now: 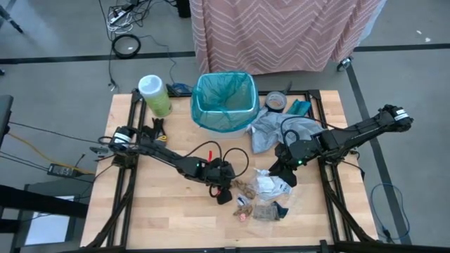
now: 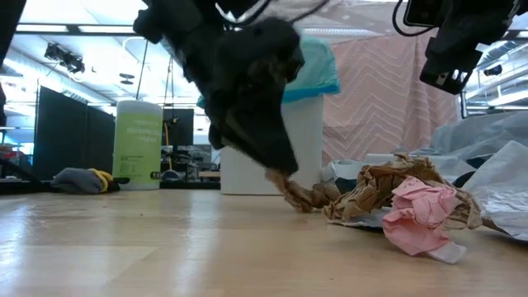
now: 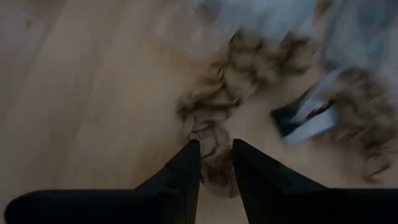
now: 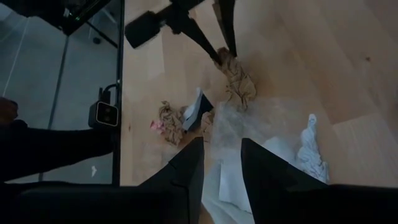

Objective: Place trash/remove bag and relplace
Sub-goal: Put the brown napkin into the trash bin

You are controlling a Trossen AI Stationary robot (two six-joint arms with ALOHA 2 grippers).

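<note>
White bin with the teal-green liner bag sits at the table's far edge, well apart from both grippers. Trash pile lies at centre-front; the left gripper is down at its edge, fingers still part open around a brown crumpled paper. Right gripper hovers over the pile's clear plastic and white wrappers, fingers slightly apart, holding nothing.

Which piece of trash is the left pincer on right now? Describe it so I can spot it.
Start at the white bin with the teal liner, then drop to the litter pile in front of it. The left pincer is still part open around the crumpled brown paper at the pile's left edge, unlike the pink wad.
</note>
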